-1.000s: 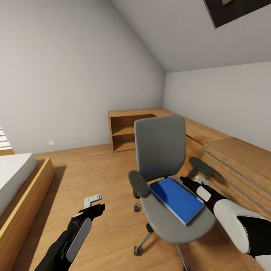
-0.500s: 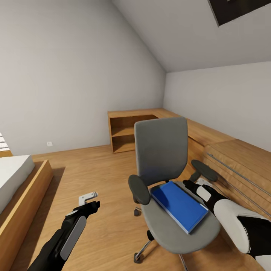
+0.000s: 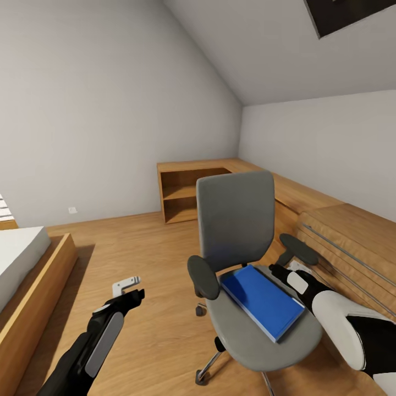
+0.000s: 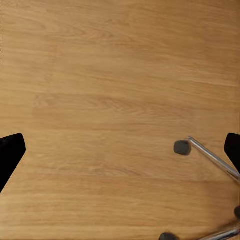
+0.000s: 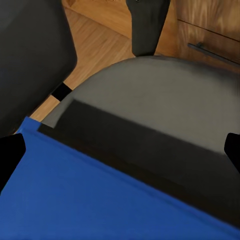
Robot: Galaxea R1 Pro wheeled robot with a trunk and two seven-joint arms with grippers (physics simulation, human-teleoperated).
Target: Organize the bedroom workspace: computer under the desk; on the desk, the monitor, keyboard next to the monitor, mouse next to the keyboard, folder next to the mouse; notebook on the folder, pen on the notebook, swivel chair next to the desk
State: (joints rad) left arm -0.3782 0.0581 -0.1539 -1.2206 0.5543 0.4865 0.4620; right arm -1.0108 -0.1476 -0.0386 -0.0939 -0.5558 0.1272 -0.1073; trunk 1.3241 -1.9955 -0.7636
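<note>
Left hand (image 3: 128,290) lowered; folder (image 3: 263,301) lies beside right hand (image 3: 281,269).

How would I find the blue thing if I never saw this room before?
Look for the swivel chair with the tall grey back, standing on the wooden floor in front of the low wooden cabinets. The folder lies flat on its grey seat, between the two black armrests. It is a thin rectangle and the one bright blue thing among the grey, black and wood around it.
</note>
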